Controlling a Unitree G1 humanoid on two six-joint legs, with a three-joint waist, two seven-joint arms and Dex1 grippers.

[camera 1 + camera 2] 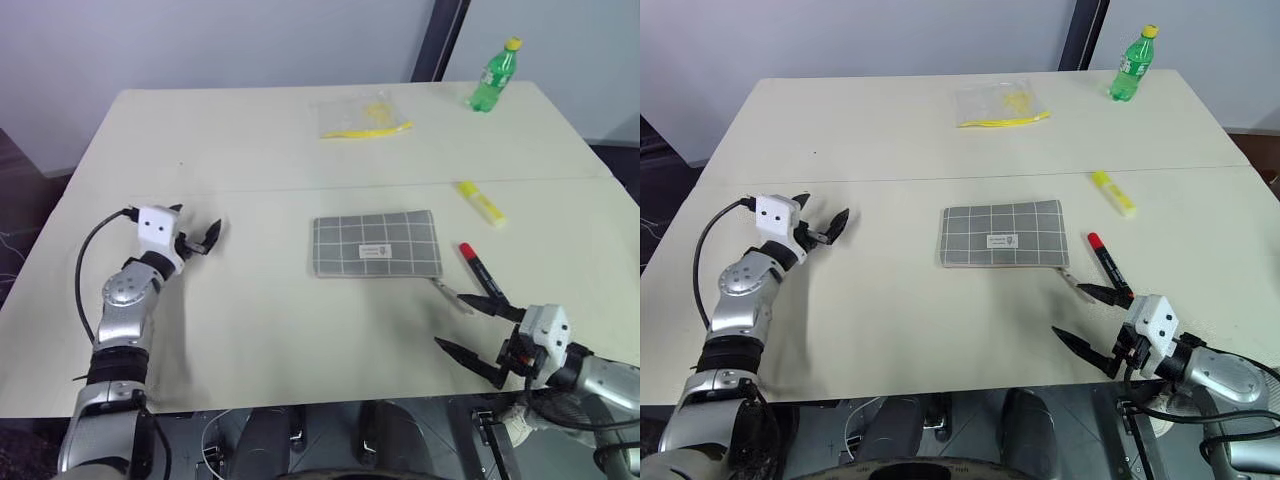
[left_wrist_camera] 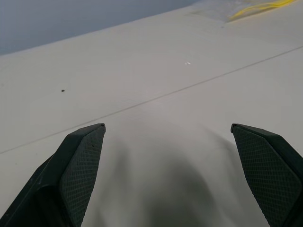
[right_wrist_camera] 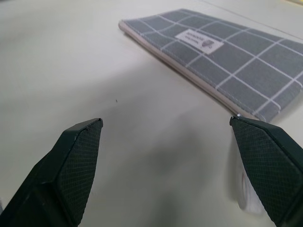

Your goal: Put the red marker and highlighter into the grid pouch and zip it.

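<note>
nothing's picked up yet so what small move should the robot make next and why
Probably ease the open right gripper forward toward the slim black marker with the red cap, lying just beyond its fingertips, right of the flat grey grid-lined fabric pouch. Both grippers hold nothing, and the left gripper hovers far from everything.

Cream table [image 1: 250, 150] with centre seam, pale grey wall [image 1: 200, 40], dark vertical post [image 1: 440, 35]
</note>
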